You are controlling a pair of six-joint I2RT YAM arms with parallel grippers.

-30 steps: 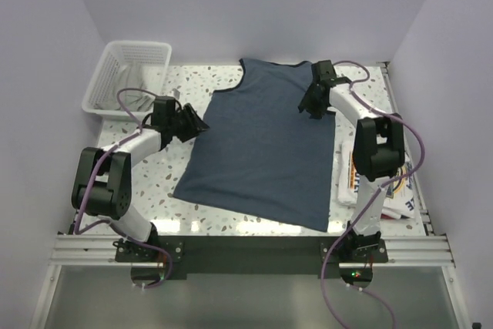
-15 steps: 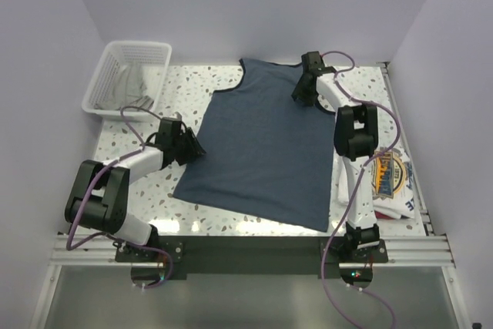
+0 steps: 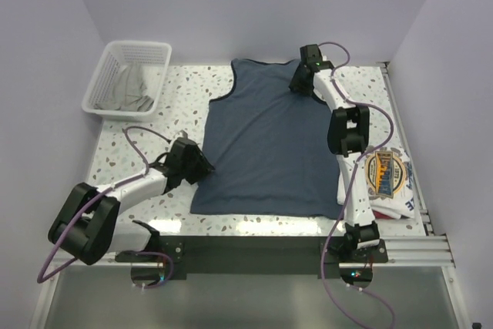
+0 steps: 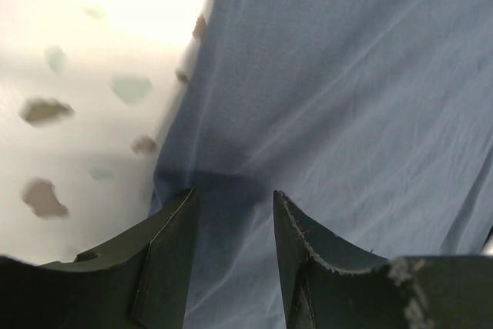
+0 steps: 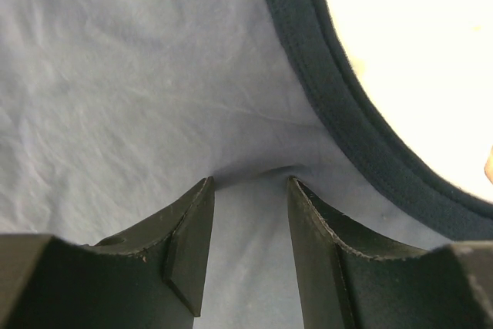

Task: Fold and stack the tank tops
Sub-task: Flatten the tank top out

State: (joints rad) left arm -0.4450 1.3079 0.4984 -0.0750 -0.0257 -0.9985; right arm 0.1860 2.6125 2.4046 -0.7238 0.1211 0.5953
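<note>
- Table (image 3: 185, 90): speckled top; all the work lies on it.
- Blue tank top (image 3: 269, 144): spread flat mid-table, with the straps at the far edge and the hem toward the arm bases. Its sides run roughly square to the table. My judgement is that the step in hand is squaring it up before the first fold.
- Basket (image 3: 139, 44): far-left corner, grey cloth inside, well apart from the work.
- White tank top (image 3: 385, 182): bunched at the right edge with the round graphic up, partly behind the right arm. It is the likely spot for the stack.
- Left gripper (image 4: 231, 198): on the blue top's left edge near the hem. It is part open, with cloth pressed under its fingertips.
- Right gripper (image 5: 250, 182): at the far right shoulder, just inside the dark armhole trim. It is part open, and creases run to the fingertips.
- Method: pull both corners evenly and low. Lift off only once the cloth lies smooth, otherwise the creases at the pressing fingertips will get folded in.
</note>
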